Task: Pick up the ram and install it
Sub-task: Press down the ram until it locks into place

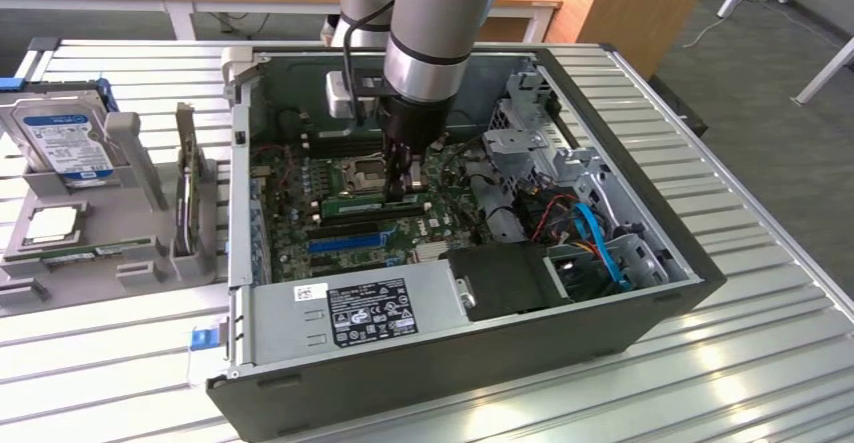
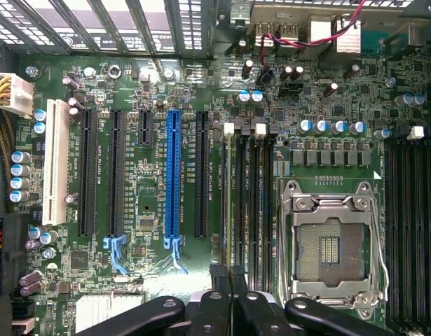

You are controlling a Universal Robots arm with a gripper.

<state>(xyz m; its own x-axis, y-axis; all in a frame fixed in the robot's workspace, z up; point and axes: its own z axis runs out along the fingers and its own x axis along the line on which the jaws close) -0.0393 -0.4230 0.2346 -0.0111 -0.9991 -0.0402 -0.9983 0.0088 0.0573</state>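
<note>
End effector (image 2: pixel 228 276) shut on ram (image 1: pixel 378 204)

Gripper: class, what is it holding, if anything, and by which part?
The gripper pinches the ram by its upper long edge.

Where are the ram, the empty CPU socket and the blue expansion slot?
ram (image 1: pixel 375 201), exterior view, its top edge.
CPU socket (image 2: pixel 329 248), wrist view, its contact field.
blue expansion slot (image 2: pixel 174 175), wrist view, mid-length.
</note>
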